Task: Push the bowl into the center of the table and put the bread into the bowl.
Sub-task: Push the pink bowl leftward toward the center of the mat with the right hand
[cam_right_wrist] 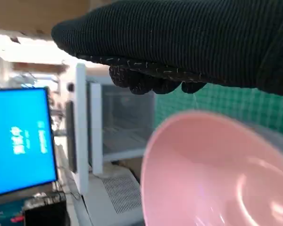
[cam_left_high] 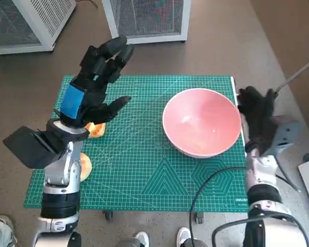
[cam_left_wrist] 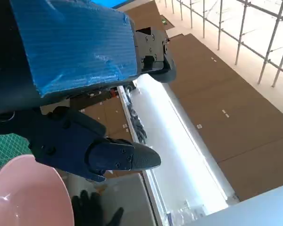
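My left hand (cam_left_high: 95,85) hangs with fingers spread, holding nothing, the bread (cam_left_high: 96,129) just beneath its wrist. To its right, the pink bowl (cam_left_high: 201,122) is close beside my right hand (cam_left_high: 257,114); I cannot tell that hand's fingers. Pushing too hard could tip the bowl. Green cutting mat (cam_left_high: 139,170), brown floor (cam_left_high: 36,67), white mesh cabinets (cam_left_high: 144,18) beyond.

1. Table covered by a green cutting mat (cam_left_high: 144,170), printed with a grid.
2. Pink bowl (cam_left_high: 202,122) set on the mat, just beside the right hand (cam_left_high: 257,116).
3. Bread (cam_left_high: 96,129) lying on the mat, partly hidden under the raised left hand (cam_left_high: 95,85).
4. A second orange-brown piece (cam_left_high: 85,166) seen beside the left forearm.
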